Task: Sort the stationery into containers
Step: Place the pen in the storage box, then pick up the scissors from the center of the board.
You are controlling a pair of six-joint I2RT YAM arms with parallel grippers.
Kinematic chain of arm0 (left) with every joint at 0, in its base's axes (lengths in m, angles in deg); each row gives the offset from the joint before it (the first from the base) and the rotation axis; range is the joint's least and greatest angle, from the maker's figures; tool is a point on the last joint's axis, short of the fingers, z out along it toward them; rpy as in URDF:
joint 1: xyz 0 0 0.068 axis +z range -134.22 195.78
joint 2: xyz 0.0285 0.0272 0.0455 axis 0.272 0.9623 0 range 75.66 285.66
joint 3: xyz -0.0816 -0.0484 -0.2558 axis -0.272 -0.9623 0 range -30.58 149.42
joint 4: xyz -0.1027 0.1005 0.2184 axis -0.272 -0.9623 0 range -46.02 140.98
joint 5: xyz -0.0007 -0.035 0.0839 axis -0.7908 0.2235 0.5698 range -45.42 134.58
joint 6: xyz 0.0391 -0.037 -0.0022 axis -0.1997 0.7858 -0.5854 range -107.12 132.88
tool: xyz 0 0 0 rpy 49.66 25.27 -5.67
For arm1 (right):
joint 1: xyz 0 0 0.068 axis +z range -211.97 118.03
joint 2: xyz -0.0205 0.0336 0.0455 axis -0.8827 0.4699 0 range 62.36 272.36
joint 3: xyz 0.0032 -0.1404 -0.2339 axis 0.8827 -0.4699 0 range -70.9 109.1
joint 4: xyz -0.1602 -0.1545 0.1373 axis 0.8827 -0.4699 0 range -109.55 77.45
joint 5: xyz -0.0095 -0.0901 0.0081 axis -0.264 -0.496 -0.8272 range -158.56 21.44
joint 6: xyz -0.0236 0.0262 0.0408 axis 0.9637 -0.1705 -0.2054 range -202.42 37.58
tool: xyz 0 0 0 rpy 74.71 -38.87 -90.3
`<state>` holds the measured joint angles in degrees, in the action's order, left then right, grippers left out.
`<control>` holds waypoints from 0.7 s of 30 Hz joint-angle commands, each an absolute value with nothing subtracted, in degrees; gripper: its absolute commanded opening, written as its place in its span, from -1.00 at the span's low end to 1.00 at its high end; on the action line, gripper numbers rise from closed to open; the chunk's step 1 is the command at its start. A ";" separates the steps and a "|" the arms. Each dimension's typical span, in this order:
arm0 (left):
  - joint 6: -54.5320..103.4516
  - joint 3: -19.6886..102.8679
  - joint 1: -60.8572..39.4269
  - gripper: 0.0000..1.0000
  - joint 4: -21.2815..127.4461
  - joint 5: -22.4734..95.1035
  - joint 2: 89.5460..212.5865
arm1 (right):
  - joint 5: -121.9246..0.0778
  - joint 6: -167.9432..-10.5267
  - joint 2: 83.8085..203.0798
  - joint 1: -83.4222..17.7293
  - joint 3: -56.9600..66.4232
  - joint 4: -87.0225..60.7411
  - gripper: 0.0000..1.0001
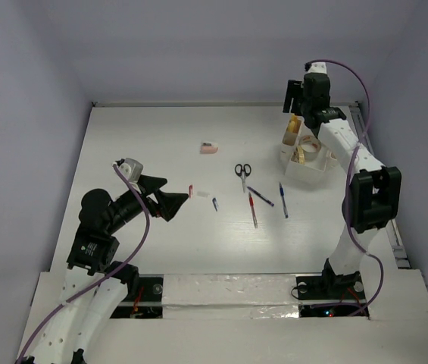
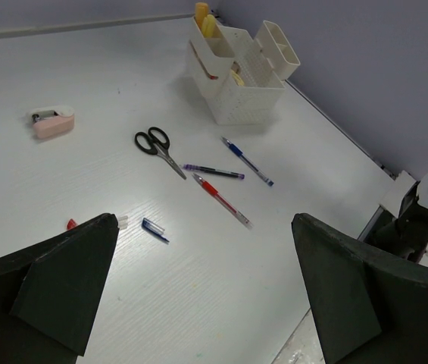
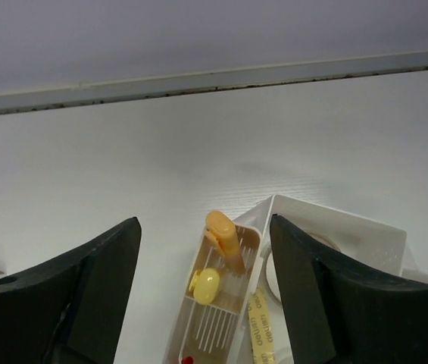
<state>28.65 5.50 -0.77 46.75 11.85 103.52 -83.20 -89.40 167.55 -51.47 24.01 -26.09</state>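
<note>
The cream-white organizer point(image 1: 305, 161) point(image 1: 298, 127) stands at the back right, with my right gripper hovering over it. In the right wrist view that gripper point(image 3: 204, 226) is open, and its fingers touch nothing. Below them an orange marker-like piece point(image 3: 226, 239) and a yellow one point(image 3: 206, 283) stand in a narrow compartment. Beige tape point(image 3: 260, 327) lies in the compartment beside it. Black scissors point(image 2: 157, 148), a red pen point(image 2: 221, 199), a dark pen point(image 2: 214, 171) and a blue pen point(image 2: 247, 161) lie on the table. My left gripper point(image 2: 204, 227) hangs open and empty above the table.
A pink block point(image 2: 53, 123) lies alone to the left of the scissors. A small blue cap point(image 2: 153, 229) and a red bit point(image 2: 71, 224) rest near my left finger. The back wall's ledge point(image 3: 198, 82) runs close behind the organizer point(image 3: 327, 216).
</note>
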 commanded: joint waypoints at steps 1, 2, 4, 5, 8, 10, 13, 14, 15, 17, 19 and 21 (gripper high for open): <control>29.05 5.02 -1.09 0.98 48.69 11.88 102.73 | -81.23 -90.06 162.57 -50.29 25.26 -26.17 0.51; 29.05 5.02 -1.09 0.98 48.69 11.88 102.73 | -80.26 -91.02 160.12 -50.28 24.29 -25.56 0.52; 29.05 5.10 -1.09 0.98 48.69 11.88 102.64 | -77.11 -92.34 157.74 -48.80 20.69 -25.12 0.49; 29.14 5.02 -1.09 0.98 48.69 11.88 102.56 | -76.05 -93.48 155.46 -48.18 19.29 -24.77 0.42; 29.14 4.93 -1.09 0.98 48.69 11.88 102.47 | -70.95 -96.48 152.02 -44.93 12.00 -23.02 -0.28; 29.14 4.84 -1.09 0.98 48.69 11.88 102.38 | -69.01 -97.97 150.26 -42.13 7.18 -22.83 -0.89; 29.14 4.93 -1.09 0.98 48.78 11.71 102.12 | -69.00 -98.24 149.99 -38.17 2.95 -23.44 -1.00; 29.14 4.84 -1.09 0.98 48.96 11.62 102.03 | -68.92 -98.33 150.43 -37.46 2.32 -23.88 -1.00; 29.14 4.84 -1.09 0.98 48.87 11.62 101.94 | -67.18 -98.15 151.04 -36.84 1.88 -24.41 -1.00; 29.14 4.75 -1.09 0.98 48.96 11.27 101.85 | -65.76 -98.41 153.76 -36.31 1.35 -25.20 -1.00; 29.23 4.75 -1.09 0.98 48.96 11.26 101.68 | -64.61 -98.50 156.82 -36.31 1.78 -26.16 -0.70; 29.23 4.66 -1.09 0.98 48.96 11.18 101.68 | -63.56 -98.42 158.86 -36.31 2.83 -27.31 -0.32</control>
<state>28.82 5.43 -0.79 46.81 11.82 102.34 -66.35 -98.10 157.01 -35.91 1.74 -26.06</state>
